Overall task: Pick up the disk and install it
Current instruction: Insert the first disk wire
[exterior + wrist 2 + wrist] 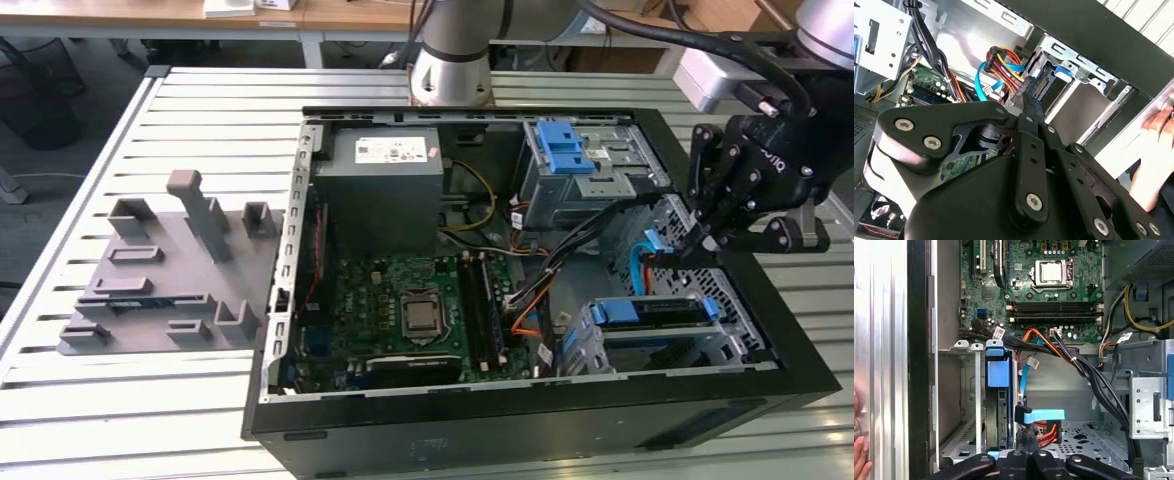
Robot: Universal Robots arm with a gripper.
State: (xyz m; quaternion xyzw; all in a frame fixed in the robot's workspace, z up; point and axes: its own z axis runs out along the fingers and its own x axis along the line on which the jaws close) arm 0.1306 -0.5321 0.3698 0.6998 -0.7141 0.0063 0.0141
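The disk (647,312) sits in the lower metal drive cage (727,345) at the front right of the open computer case, its blue carrier facing up. In the first wrist view the disk (999,410) stands edge-on in that cage under its blue tab. In the second wrist view the disk (1046,90) lies just beyond the fingertips. My black gripper (707,240) hangs over the case's right side, above and behind the cage, beside a blue data cable (650,250). In both wrist views the gripper (1026,99) (1026,442) has its fingers together, holding nothing.
The case lies open on a slatted table (200,400). Inside are a grey power-supply box (380,180), the motherboard (414,310), a second cage with a blue latch (561,150) and cable bundles (1079,365). A grey fixture (160,270) stands at the exterior view's left. A person's hand (1159,130) rests outside the case.
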